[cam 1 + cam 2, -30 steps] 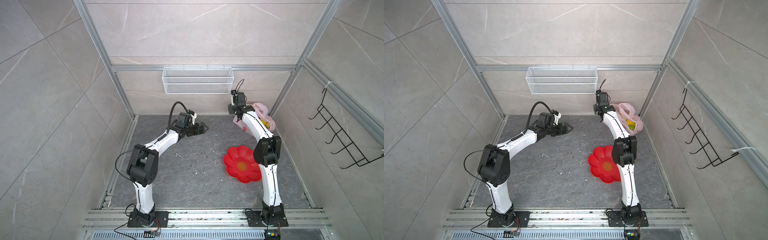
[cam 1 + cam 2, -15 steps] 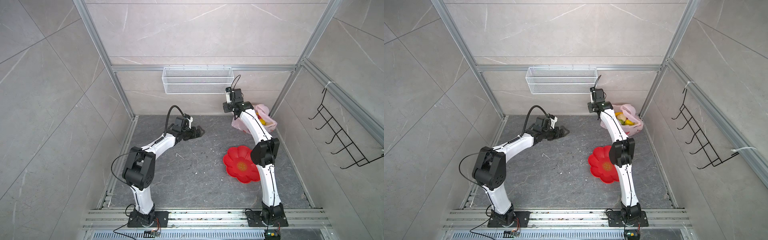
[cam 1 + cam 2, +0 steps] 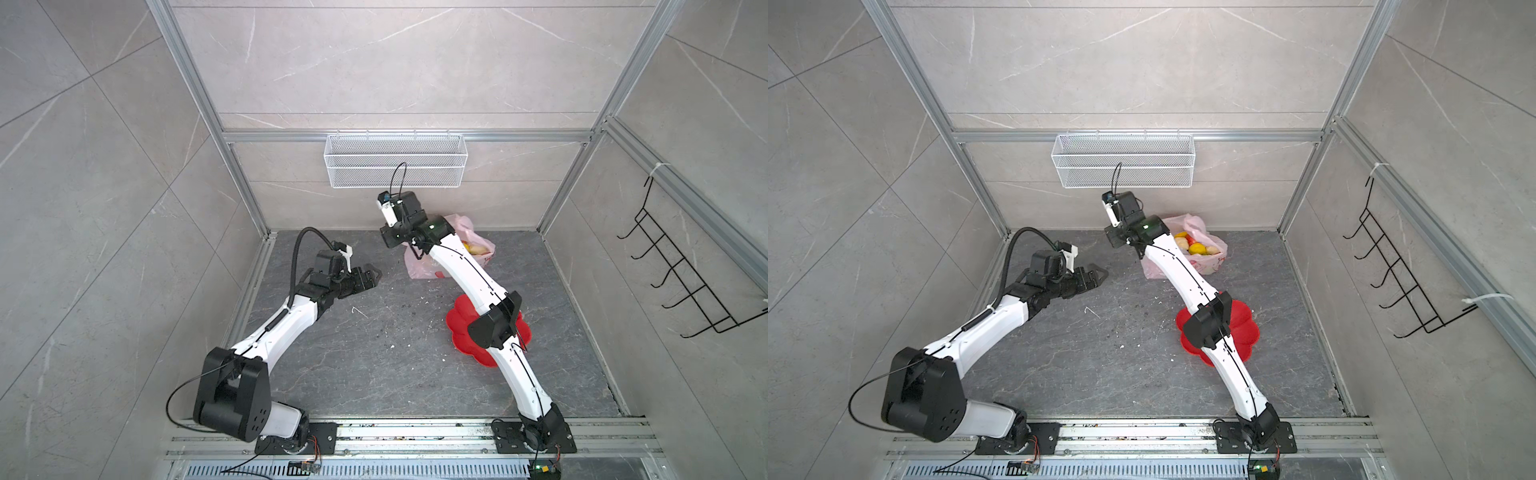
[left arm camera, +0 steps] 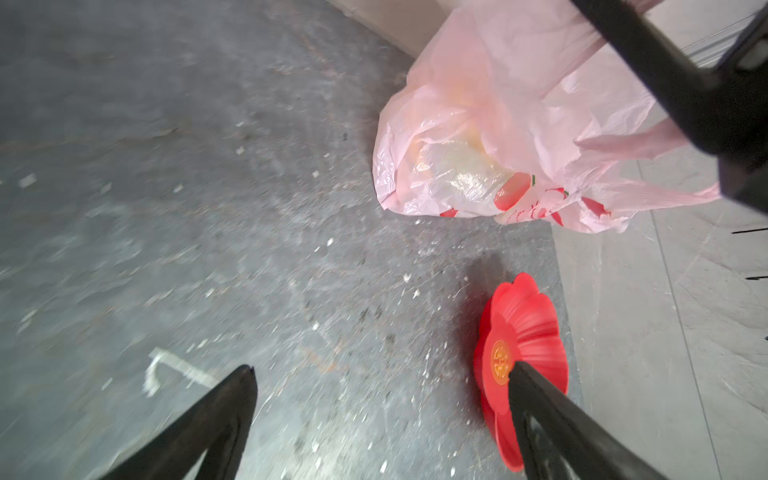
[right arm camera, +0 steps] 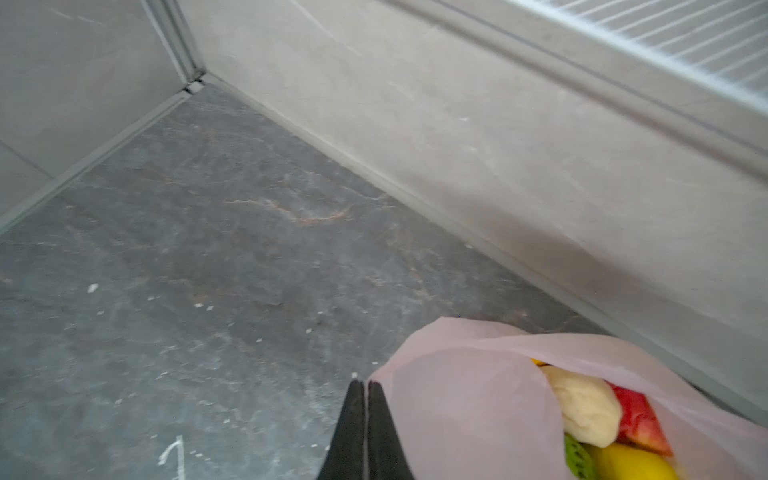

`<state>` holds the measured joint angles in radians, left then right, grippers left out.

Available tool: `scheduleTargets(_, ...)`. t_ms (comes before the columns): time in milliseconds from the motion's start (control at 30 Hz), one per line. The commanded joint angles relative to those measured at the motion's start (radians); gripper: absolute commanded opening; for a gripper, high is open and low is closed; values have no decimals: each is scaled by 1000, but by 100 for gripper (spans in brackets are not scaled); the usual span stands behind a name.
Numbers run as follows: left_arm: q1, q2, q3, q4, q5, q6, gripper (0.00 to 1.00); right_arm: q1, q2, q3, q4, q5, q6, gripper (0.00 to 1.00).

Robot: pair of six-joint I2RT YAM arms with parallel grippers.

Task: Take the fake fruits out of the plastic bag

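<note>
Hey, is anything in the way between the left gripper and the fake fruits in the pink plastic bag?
Only the pale-pink translucent plastic bag itself: its film wall faces the open left gripper, covering the glossy plastic fake fruits. Only specks lie on the grey stone floor between; the bag's mouth opens upward.

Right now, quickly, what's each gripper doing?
Left gripper: open, empty.
Right gripper: closed, apparently pinching the rim of the thin pale-pink plastic bag.

top views: high, front, looking down | wrist views: low, close, angled down | all share plastic bag
</note>
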<state>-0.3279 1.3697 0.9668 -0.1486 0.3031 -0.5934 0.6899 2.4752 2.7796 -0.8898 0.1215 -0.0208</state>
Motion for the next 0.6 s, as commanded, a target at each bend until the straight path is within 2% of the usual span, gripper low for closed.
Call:
scheduleTargets(0,14,-138,-57,-76,-59,3,97,62,7,47,-30,-5,90,6)
scheduleTargets(167,20,-353,-176,-165,-135,-18,98,193,18,89,-27,72,140,11)
scheduleTargets(300,19,-478,-253,-179,-130,-50,99,210,2,91,-44,68,240,19)
scheduleTargets(367,20,-496,-278,-161,-132,-68,99,211,-10,79,-49,63,259,24)
scheduleTargets(567,-9,-447,-278,-64,-166,-113,98,207,-30,72,-106,94,271,51)
